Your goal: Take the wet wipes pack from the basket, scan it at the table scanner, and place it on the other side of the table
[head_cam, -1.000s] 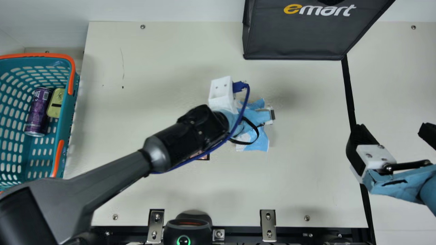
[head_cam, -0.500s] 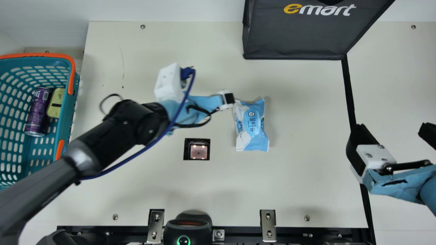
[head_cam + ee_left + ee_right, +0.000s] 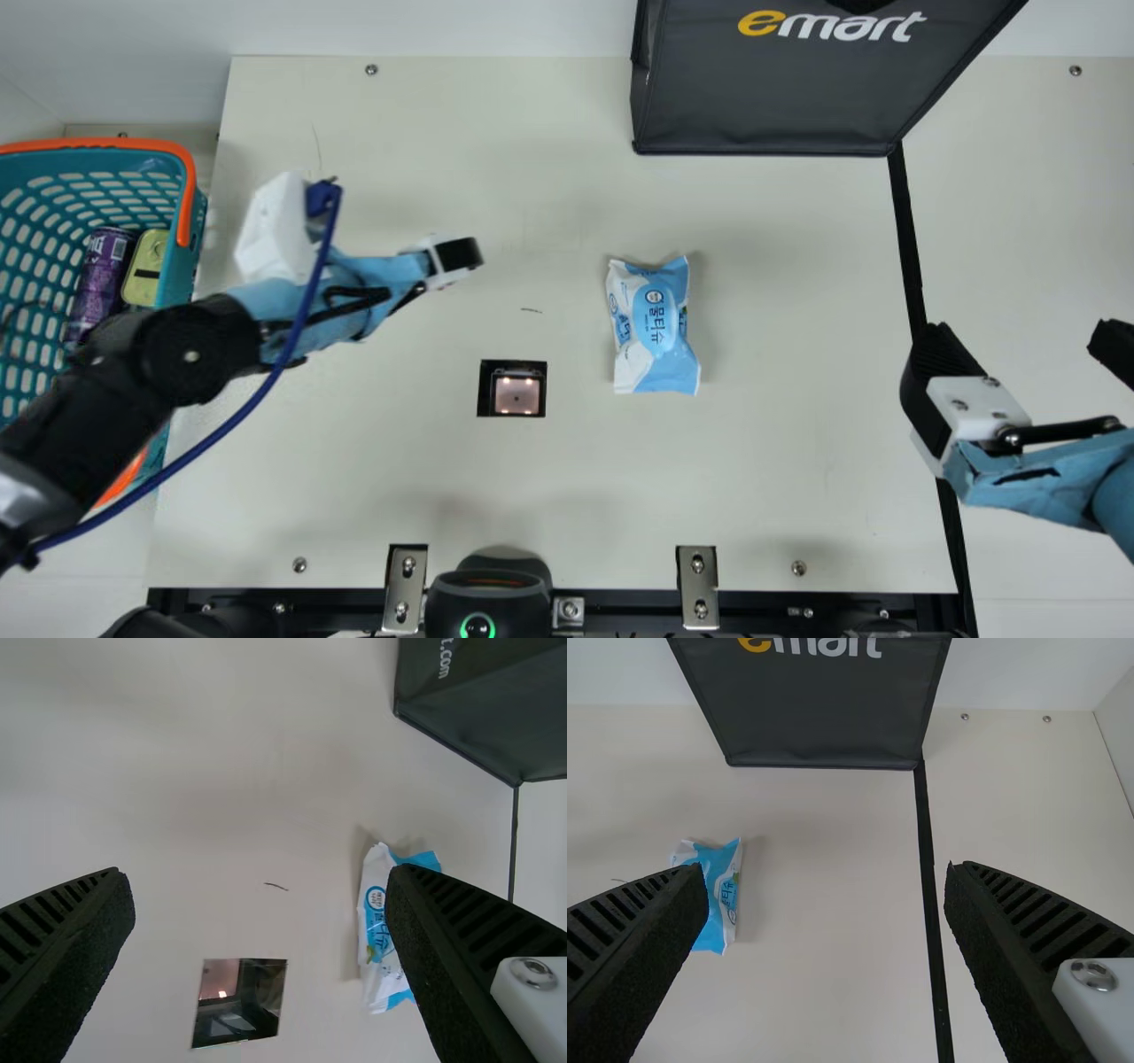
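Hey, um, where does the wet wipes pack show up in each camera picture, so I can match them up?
Main view: the wet wipes pack lies right of the scanner window.
Left wrist view: the pack is partly behind one finger of the left hand.
Right wrist view: the pack is partly behind one finger of the right hand.
Shared landmark: the dark bag.
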Controlling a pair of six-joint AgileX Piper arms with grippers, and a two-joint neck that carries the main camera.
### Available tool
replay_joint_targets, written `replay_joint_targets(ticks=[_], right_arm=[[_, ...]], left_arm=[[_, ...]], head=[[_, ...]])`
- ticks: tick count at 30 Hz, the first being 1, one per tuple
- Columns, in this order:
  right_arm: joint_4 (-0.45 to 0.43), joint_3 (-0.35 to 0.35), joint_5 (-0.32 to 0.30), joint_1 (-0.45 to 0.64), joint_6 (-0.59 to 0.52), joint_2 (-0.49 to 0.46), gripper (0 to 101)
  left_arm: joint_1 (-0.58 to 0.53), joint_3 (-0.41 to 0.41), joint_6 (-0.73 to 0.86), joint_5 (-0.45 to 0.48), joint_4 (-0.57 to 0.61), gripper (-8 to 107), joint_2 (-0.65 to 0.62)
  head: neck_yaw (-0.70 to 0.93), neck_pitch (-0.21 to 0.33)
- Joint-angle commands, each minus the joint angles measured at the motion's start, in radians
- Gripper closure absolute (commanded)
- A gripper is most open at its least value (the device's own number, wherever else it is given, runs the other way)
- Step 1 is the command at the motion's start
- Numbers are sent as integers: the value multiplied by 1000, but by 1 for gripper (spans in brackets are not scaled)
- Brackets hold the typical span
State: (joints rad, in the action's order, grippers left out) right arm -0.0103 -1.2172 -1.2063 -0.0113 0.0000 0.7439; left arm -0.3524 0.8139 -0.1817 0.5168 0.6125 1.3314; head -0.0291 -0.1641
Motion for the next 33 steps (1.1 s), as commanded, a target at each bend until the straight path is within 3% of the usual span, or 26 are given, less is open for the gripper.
replay_joint_targets(ticks=[1,8,17,33], right_arm=[[0,0,0,0,0,0,6],[0,0,0,0,0,0,6],[0,0,0,0,0,0,6],[0,0,0,0,0,0,6]], left_arm=[[72,-22,129,22,43,9,-45],[217,-71,310,115,58,9,-164],[331,-67,436,254,-69,9,-319],[335,72,391,472,-352,9,-527]], head=[[2,26],[2,26],[2,26],[2,26]])
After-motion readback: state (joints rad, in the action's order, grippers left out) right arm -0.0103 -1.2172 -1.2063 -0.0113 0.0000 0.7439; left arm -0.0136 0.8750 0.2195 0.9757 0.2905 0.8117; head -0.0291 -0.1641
